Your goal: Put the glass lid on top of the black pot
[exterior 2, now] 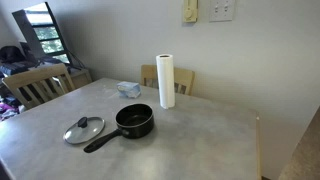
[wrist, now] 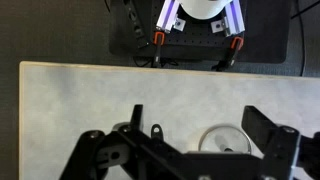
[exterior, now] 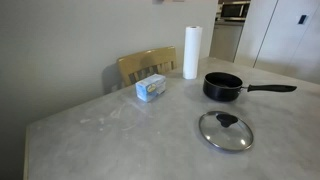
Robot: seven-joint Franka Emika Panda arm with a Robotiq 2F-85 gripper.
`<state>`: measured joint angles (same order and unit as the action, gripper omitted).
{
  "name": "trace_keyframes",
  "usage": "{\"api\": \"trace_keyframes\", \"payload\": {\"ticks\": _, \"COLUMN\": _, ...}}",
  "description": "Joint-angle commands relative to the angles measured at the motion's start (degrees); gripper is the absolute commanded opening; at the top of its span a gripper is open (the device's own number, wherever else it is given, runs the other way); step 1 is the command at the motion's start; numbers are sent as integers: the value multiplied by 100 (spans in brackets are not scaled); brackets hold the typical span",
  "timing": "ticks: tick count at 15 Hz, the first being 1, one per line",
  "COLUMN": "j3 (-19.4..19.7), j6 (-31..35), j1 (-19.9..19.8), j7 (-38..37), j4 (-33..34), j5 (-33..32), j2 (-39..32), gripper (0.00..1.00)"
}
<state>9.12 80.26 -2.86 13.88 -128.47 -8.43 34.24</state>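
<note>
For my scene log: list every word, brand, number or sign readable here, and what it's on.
No text can be read anywhere.
The box has blue and white print, too blurred to read.
The pot, lid and paper towel roll show no markings.

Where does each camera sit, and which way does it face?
An exterior view: off a table corner, facing glass lid, black pot, wall; no robot.
An exterior view: another table edge, facing paper towel roll, wall; no robot.
Wrist view: high, looking down on table; open pincer at bottom.
Both exterior views share glass lid, black pot.
</note>
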Motion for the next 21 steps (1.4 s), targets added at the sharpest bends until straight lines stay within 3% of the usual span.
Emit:
{"api": "trace_keyframes", "payload": {"ticks": 1, "j3": -4, "j6": -12, "j1": -4, "j7": 2, "j4": 14, "j5": 3, "j2": -7, "gripper": 100}}
{"api": "trace_keyframes", "payload": {"ticks": 10, "j3": -90, "j6": -10, "j1": 119, "j7": 15, "j4": -84, "j5": 0, "j2": -31, "gripper": 100}}
{"api": "trace_keyframes", "payload": {"ticks": 16, "j3": -312, "j6": 168, "j1": 460, "j7": 55, "j4": -892, "j5": 264, "j2": -158, "gripper": 100}}
{"api": "trace_keyframes", "payload": {"ticks": 21, "j3": -747, "j6": 475, "j1": 848, "j7": -20, "j4": -1507, "j5": 565, "j2": -416, "gripper": 100}}
